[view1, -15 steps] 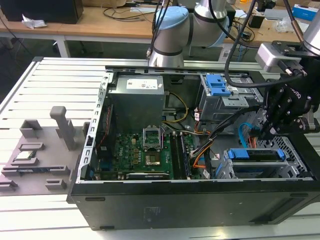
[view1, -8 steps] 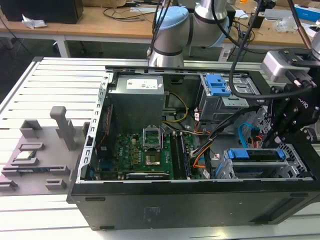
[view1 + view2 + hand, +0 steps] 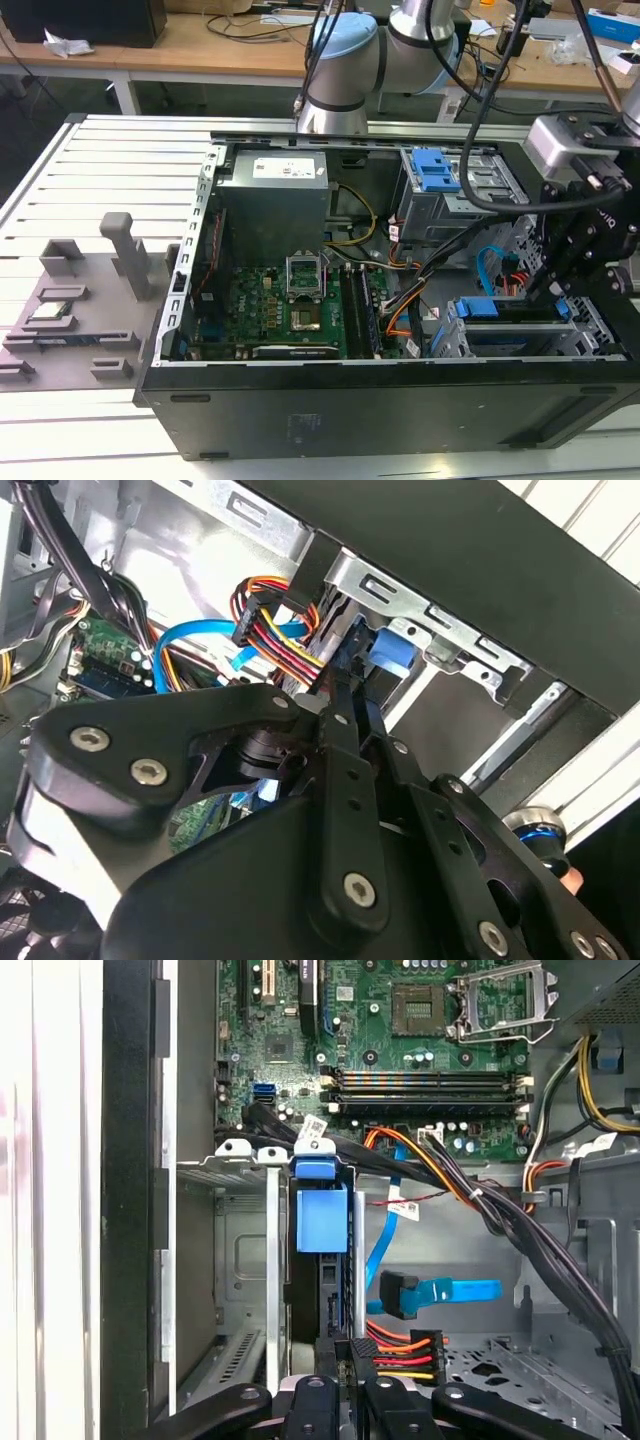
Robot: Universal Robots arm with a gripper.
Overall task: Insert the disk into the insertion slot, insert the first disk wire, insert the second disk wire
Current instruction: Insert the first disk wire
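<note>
The disk (image 3: 322,1222) sits inside the insertion slot (image 3: 272,1260). In the first wrist view its blue caddy end shows, while the silver body and label are hidden between the slot's walls. Just beside the slot's open end, the first disk wire (image 3: 402,1352) passes behind the gripper (image 3: 348,1353), so where it ends cannot be told. The second disk wire (image 3: 455,1289) runs away from the slot and disappears under a black cable bundle (image 3: 500,1220). In the second wrist view the gripper's black linkage covers much of the slot. In the exterior view the gripper hides the slot's end on the exterior view's right.
</note>
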